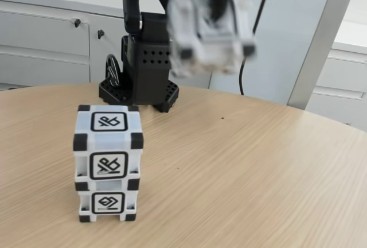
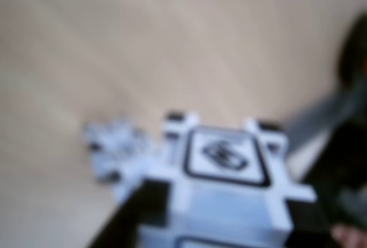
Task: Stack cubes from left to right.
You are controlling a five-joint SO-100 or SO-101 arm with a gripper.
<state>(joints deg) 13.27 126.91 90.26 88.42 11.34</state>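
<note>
An office or lab room is suggested: a round wood-grain worktop is seen, backed by pale grey cabinets with keyed locks and a light blue wall panel.

No readable words, brand names or numbers in either view.

Signs only:
- Upper cube of the two-cube stack, fixed view: one black-framed square glyph on the top face and one on the front face, each an abstract looping line figure, not a letter.
- Lower cube of the stack, fixed view: one black-framed square glyph on the front face, a different angular figure.
- Raised cube, wrist view: one black-framed square glyph on its upper face, a rounded diamond-like figure, blurred. In the fixed view this cube is too blurred to show any marking.
</note>
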